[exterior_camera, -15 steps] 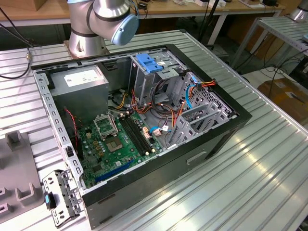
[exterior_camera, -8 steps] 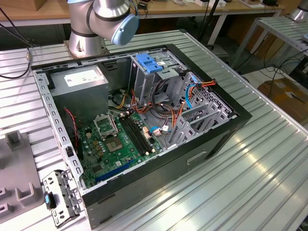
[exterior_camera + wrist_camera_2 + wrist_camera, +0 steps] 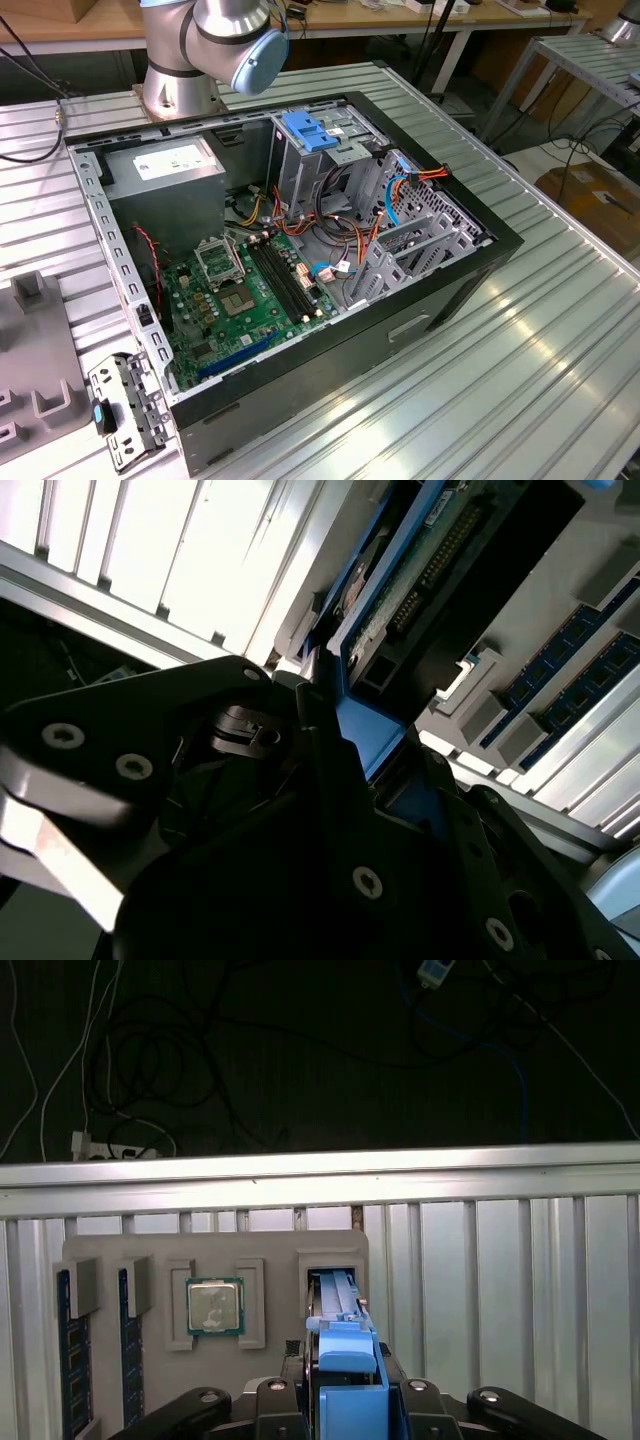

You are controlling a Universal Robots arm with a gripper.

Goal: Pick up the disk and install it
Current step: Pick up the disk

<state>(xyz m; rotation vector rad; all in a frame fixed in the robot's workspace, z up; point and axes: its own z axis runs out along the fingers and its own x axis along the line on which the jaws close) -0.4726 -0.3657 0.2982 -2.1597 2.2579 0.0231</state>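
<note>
Now: tool [image 3: 345, 1388] closed on the disk's [image 3: 335, 1295] blue rail, jaws either side of it in both wrist views. Disk stands on edge in a slot of the grey holder [image 3: 270, 1250], near a CPU [image 3: 214, 1306] — holder on the ribbed bench [image 3: 500, 1290]. Exterior view — open PC case [image 3: 450, 290] on bench.

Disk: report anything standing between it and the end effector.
Nothing visible does. In both wrist views the end effector is right at the disk, a flat silver-grey metal hard drive with blue plastic side rails, standing on edge in a slot of the grey holder block.
</note>
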